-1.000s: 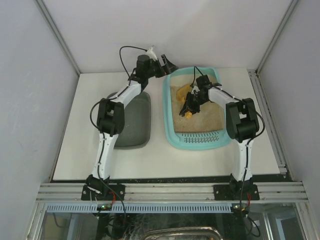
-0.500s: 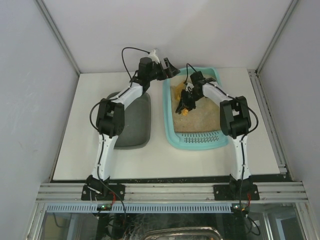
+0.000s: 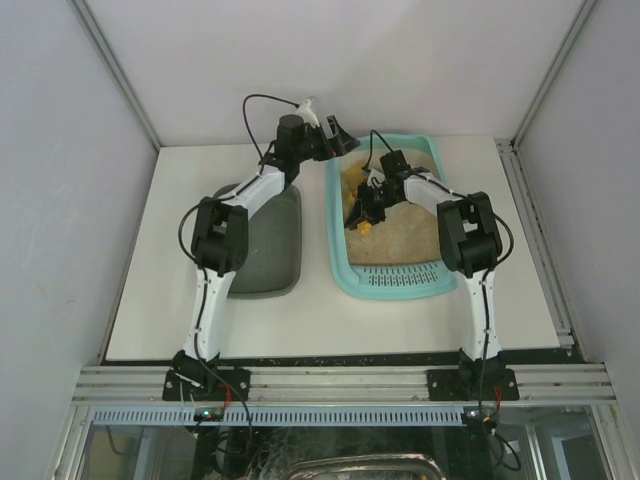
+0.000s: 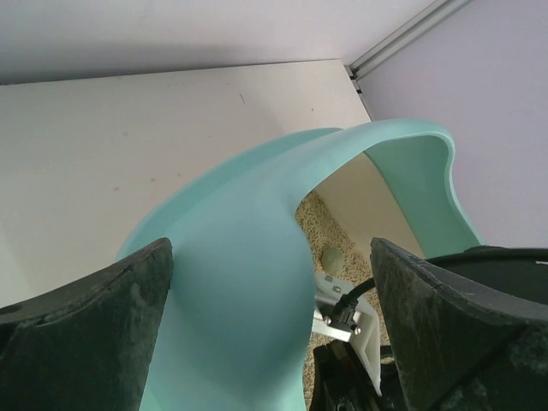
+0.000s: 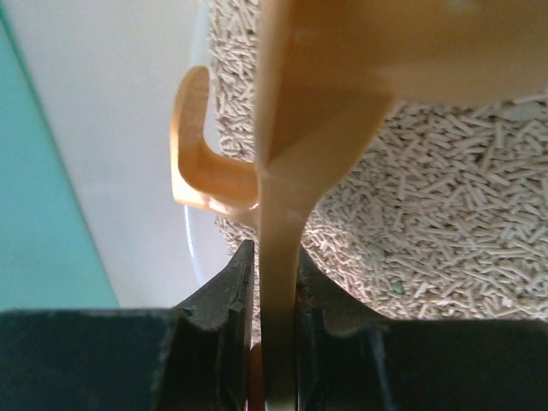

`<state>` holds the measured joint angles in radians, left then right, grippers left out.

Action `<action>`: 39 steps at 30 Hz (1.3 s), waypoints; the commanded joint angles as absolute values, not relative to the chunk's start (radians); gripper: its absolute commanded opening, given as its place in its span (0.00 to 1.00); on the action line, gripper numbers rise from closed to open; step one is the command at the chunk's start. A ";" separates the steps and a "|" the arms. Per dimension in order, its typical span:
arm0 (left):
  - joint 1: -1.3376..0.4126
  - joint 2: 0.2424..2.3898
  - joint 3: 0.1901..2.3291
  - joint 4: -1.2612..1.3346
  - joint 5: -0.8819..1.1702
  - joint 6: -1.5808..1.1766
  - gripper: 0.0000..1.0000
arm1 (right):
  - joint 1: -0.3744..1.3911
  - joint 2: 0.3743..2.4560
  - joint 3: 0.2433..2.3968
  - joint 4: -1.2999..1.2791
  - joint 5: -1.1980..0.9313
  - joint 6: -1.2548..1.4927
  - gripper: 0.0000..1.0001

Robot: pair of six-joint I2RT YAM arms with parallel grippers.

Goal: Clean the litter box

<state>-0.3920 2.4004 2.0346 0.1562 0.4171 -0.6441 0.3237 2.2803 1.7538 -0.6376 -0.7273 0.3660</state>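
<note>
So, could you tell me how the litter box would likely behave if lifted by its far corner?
Likely heavy for its size: the litter box holds pellet litter across most of its floor. Its thin plastic wall may flex at one corner. If tilted, the loose pellets would probably slide.

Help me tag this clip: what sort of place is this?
Probably a robot test cell: white wall panels, two arms bolted to an aluminium rail, a litter box on a white table.

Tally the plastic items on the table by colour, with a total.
Turquoise: 1, the litter box
Grey-green: 1, the tray
Orange: 1, the scoop
Total: 3
</note>
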 commanded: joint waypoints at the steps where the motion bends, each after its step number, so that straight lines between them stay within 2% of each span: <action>1: -0.422 2.291 2.007 0.173 0.478 -0.654 1.00 | 0.318 2.217 1.618 -0.426 -0.890 0.433 0.00; 7: -0.422 2.240 1.956 0.180 0.514 -0.667 1.00 | 0.249 1.990 1.278 -0.094 -0.961 0.540 0.00; 11: -0.422 2.188 1.896 0.181 0.519 -0.658 1.00 | 0.217 1.927 1.129 0.164 -1.017 0.671 0.00; 16: -0.420 2.126 1.836 0.154 0.514 -0.604 1.00 | 0.219 1.924 1.127 0.180 -1.015 0.712 0.00; 20: -0.417 2.056 1.794 0.097 0.515 -0.571 1.00 | 0.231 1.844 1.117 0.120 -0.977 0.683 0.00; 27: -0.403 1.891 1.843 -0.351 0.426 -0.418 1.00 | 0.249 1.615 0.997 0.101 -0.914 0.681 0.00; 30: -0.369 1.744 1.766 -0.414 0.418 -0.396 1.00 | 0.244 1.534 0.889 0.179 -0.920 0.735 0.00; 32: -0.333 1.644 1.683 -0.420 0.417 -0.384 1.00 | 0.230 1.498 0.788 0.312 -0.938 0.815 0.00; 35: -0.299 1.516 1.617 -0.487 0.404 -0.311 1.00 | 0.199 1.480 0.595 0.796 -0.974 1.070 0.00; 39: -0.282 1.311 1.469 -0.519 0.340 -0.205 1.00 | 0.212 1.527 0.507 1.082 -1.013 1.238 0.00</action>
<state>-0.2863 1.4963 1.5864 -0.4397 0.3939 -0.3470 0.2089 1.5078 0.5442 0.6121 -0.9615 1.0050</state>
